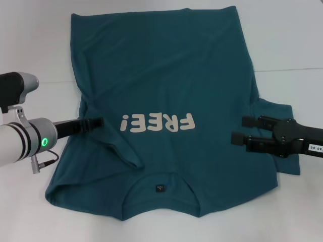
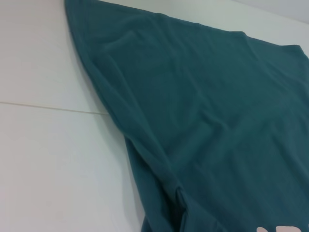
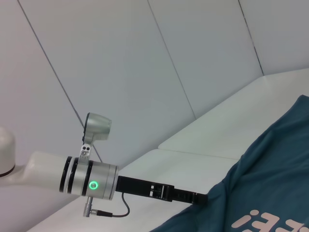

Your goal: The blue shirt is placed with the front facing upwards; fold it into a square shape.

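The blue shirt (image 1: 161, 85) lies flat on the white table (image 1: 35, 50) with its front up. The white "FREE!" print (image 1: 156, 122) reads upside down, and the collar with its small dark label (image 1: 159, 188) is nearest me. My left gripper (image 1: 97, 122) sits at the shirt's left edge near the sleeve, its thin black fingers (image 3: 193, 197) apart on the cloth's edge. My right gripper (image 1: 240, 129) hovers over the right sleeve (image 1: 280, 113), open, with nothing between its fingers. The left wrist view shows only the shirt's left side and hem (image 2: 203, 106) and a bit of the print.
A seam line in the tabletop (image 1: 287, 70) runs across behind the shirt's middle. A pleat of cloth (image 1: 128, 156) stands up near the left shoulder. Bare white table surrounds the shirt on every side.
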